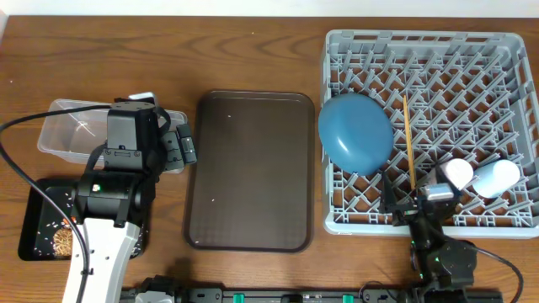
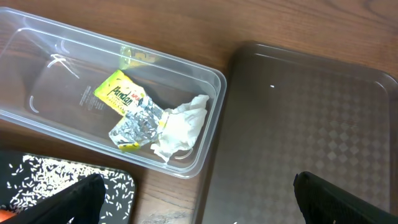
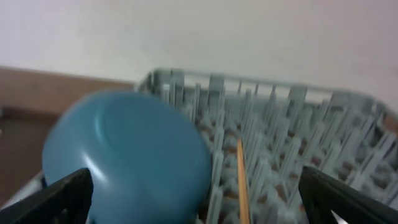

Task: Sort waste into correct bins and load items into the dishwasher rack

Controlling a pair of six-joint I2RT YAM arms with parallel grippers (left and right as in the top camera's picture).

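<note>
The grey dishwasher rack (image 1: 505,50) at the right holds a blue bowl (image 1: 355,133) leaning on its pegs, wooden chopsticks (image 1: 408,139), a small white bowl (image 1: 459,172) and a pale cup (image 1: 498,177). My right gripper (image 1: 404,206) hangs open at the rack's front edge; its wrist view faces the blue bowl and a chopstick (image 3: 242,180). My left gripper (image 1: 184,145) is open above the gap between the clear tub (image 1: 59,135) and the serving tray. The tub (image 2: 37,62) holds the crumpled wrapper (image 2: 127,109) and white paper (image 2: 180,127). Rice (image 2: 56,177) and a brown lump (image 1: 63,242) lie in the black tray (image 1: 34,210).
A large dark brown serving tray (image 1: 253,172) lies between the bins and the rack, with bare wood table (image 1: 253,50) behind it. The left arm's body covers part of the tub and black tray from above.
</note>
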